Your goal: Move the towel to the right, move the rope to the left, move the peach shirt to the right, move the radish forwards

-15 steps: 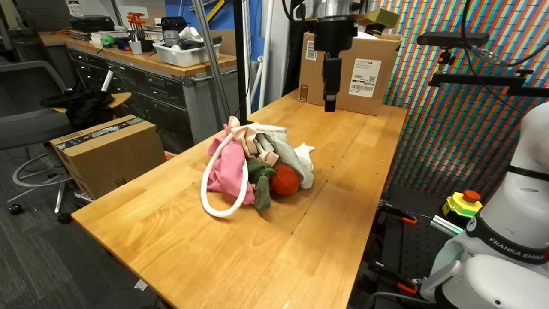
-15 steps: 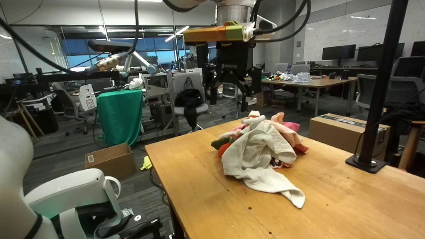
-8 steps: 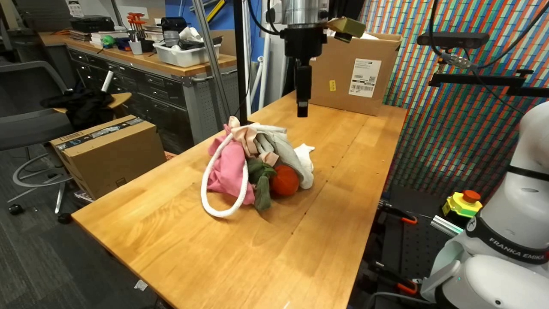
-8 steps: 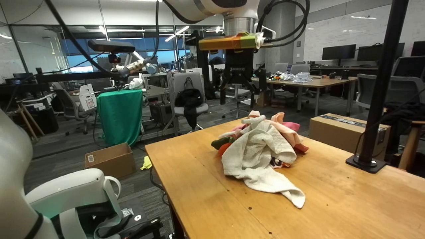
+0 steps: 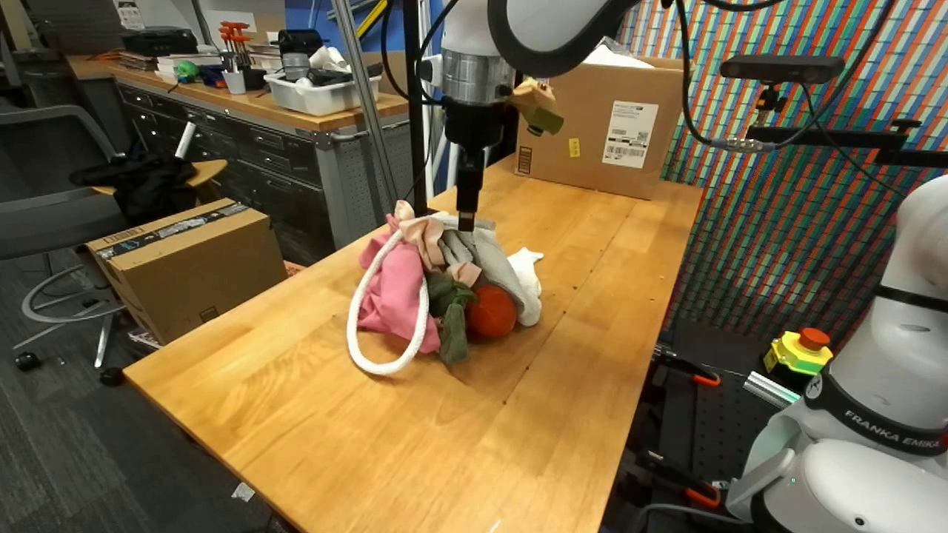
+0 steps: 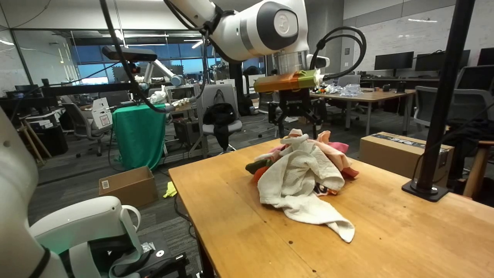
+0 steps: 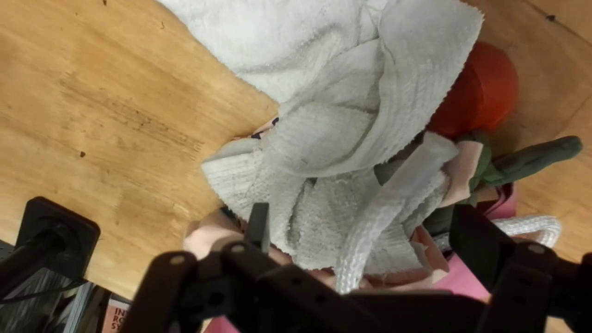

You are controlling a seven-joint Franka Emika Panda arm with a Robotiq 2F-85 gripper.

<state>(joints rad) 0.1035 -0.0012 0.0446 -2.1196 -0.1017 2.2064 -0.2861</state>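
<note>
The white towel lies crumpled over the top of the pile, one end trailing onto the table. Across it runs the white rope, whose loop hangs over the bright pink cloth onto the wood. Folds of the peach shirt poke out beneath the towel and rope, most of it covered. The red radish rests against the towel, its green leaves drooping beside it. My gripper points down just over the pile, jaws wide apart; towel and rope lie below the gap, not gripped.
A bright pink cloth forms part of the pile. The black pole's base is fixed on the table near the heap. A cardboard box stands on the table at one end.
My gripper has come down toward the pile while moving sideways, leftward in an exterior view, and now hovers just over it. The jaws stay open and the pile has not moved.
</note>
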